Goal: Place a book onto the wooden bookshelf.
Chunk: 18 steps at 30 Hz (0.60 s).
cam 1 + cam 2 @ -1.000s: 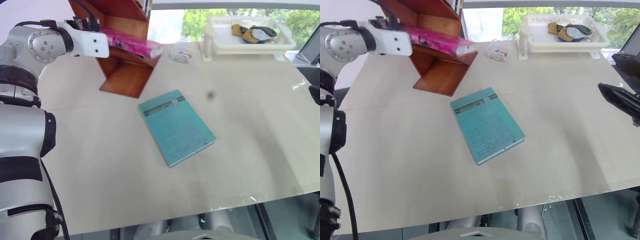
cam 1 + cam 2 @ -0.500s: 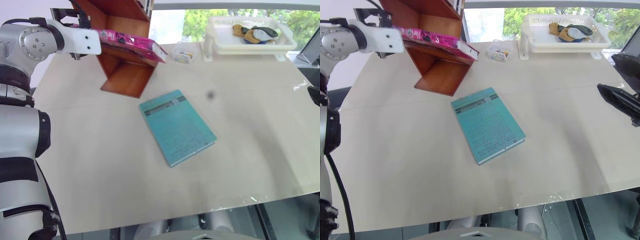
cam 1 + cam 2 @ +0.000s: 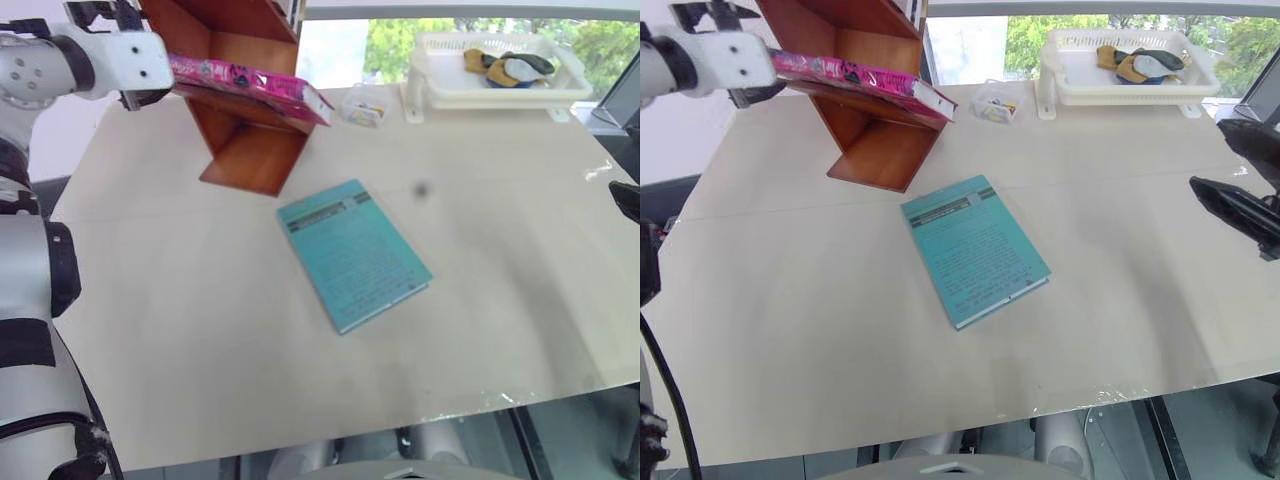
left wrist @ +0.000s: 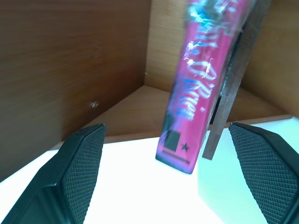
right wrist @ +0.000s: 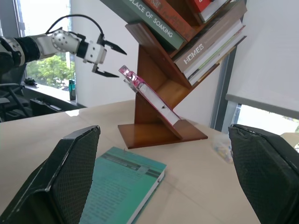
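The pink book lies on a slanted board of the reddish-brown wooden bookshelf, its lower end sticking out past the board's edge. In the left wrist view the book leans against the board, free of both fingers. My left gripper hangs open just off the book's upper end, apart from it. My right gripper is open and holds nothing, low at the table's right edge, far from the shelf.
A teal book lies flat mid-table. A white basket with cloth items stands at the back right, a small clear box beside it. Other books fill the shelf's upper boards.
My left gripper has let go of the pink book and drawn back to the left and slightly up. The book stays on the slanted board. The right gripper has moved slightly left and toward the front.
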Each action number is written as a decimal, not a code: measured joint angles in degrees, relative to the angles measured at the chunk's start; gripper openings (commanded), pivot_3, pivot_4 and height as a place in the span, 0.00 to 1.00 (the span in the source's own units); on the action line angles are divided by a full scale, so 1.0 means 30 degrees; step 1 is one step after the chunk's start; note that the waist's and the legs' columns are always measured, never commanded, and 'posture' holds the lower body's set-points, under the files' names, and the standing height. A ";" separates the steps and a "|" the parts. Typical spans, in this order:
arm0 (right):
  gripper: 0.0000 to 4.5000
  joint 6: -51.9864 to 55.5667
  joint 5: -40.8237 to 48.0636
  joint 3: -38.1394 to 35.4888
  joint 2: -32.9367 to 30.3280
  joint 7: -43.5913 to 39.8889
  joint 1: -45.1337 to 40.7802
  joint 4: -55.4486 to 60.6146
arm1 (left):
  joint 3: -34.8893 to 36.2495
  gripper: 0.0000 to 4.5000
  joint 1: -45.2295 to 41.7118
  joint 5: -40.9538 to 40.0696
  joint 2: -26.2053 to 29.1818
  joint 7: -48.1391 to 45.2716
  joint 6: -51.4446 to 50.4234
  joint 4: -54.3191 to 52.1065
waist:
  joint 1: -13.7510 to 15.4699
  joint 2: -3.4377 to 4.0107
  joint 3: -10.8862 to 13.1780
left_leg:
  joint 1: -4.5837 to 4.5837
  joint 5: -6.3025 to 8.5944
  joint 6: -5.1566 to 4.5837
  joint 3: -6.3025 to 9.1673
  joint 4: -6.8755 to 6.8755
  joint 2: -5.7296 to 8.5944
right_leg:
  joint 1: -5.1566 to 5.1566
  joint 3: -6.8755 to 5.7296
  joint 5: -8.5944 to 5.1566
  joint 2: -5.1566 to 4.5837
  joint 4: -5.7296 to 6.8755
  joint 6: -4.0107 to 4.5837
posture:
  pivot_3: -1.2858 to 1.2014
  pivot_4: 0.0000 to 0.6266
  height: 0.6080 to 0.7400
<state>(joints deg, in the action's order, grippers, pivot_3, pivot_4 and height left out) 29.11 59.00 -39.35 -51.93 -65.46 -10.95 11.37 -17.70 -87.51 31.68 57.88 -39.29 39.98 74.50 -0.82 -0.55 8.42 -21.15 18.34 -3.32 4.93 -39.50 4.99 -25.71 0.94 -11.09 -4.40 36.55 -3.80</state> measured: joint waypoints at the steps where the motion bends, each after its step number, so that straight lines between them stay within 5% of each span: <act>1: 1.00 0.0134 0.0000 -0.0008 -0.0096 -0.0134 0.0204 -0.0002 | 0.0594 0.99 0.0219 -0.0783 0.0203 -0.0871 0.0069 -0.0165 | -0.0003 0.0000 0.0000 | 0.0006 0.0000 0.0000 0.0000 -0.0001 0.0000 | 0.0000 -0.0002 0.0000 0.0000 0.0010 0.0000 | 0.52 0.24 1.00; 5: 1.00 0.0374 0.0028 -0.0021 -0.0429 -0.0448 0.0324 -0.0019 | 0.2770 0.99 0.0452 -0.3671 0.0402 -0.3617 -0.0509 -0.0684 | -0.0008 -0.0005 0.0002 | -0.0001 0.0000 0.0000 0.0001 -0.0032 0.0000 | 0.0003 -0.0009 0.0000 -0.0002 0.0022 0.0000 | 0.52 0.24 1.00; 11: 1.00 0.0641 -0.0284 0.0034 -0.0920 -0.1826 0.1329 -0.0361 | 0.7495 0.99 0.1538 -1.0351 0.0628 -1.0014 -0.5826 -0.3085 | -0.0074 0.0009 -0.0008 | 0.0044 0.0011 -0.0018 -0.0016 -0.0057 0.0001 | 0.0025 -0.0034 -0.0001 -0.0019 0.0069 0.0001 | 0.52 0.24 1.00; 18: 1.00 -0.0115 -0.2385 0.0380 -0.0911 -0.3096 0.2833 -0.2444 | 1.1469 0.99 1.2700 -1.5869 0.1445 -1.2854 -1.5678 -1.1204 | -0.0461 0.0013 -0.0012 | 0.0117 0.0012 -0.0015 -0.0069 -0.0093 -0.0027 | 0.0040 0.0020 -0.0003 -0.0024 0.0072 0.0006 | 0.52 0.24 1.00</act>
<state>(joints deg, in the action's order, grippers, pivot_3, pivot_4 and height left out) 28.77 51.84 -38.21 -54.67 -74.75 -2.45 4.04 16.71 -49.41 -15.93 62.21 -77.85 -7.05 40.89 -2.20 -0.51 8.38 -20.79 18.38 -3.37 4.72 -39.78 4.91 -25.59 1.00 -11.10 -4.47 36.77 -3.78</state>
